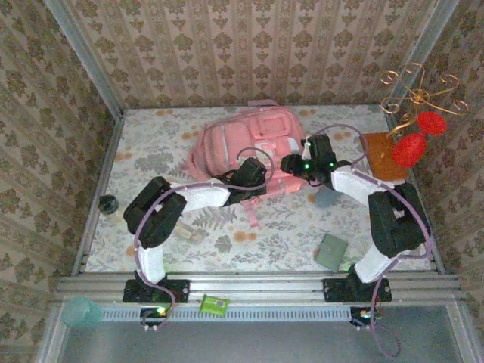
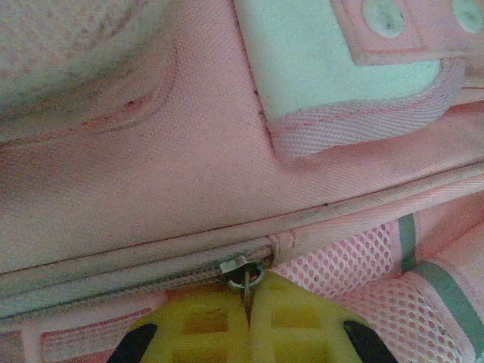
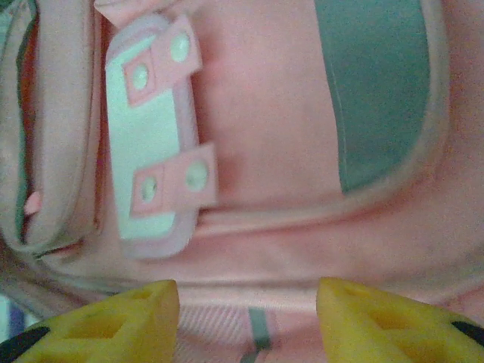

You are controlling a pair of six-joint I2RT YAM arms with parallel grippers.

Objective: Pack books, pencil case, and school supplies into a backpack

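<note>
Backpack (image 1: 234, 147) whole overhead, left wrist shows zipper pull (image 2: 243, 272) pinched

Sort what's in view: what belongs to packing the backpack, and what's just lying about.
For the job: backpack; its zip pull, pinched by the left gripper; orange-edged book; small pale block.
Lying about: red-and-gold ornament; teal cup; green thing on the rail; dark round thing.

We are seeing the backpack (image 1: 227, 147) blocking the table (image 1: 151, 144) centre, a book (image 1: 378, 159) crowding its right, its left lying open.
</note>
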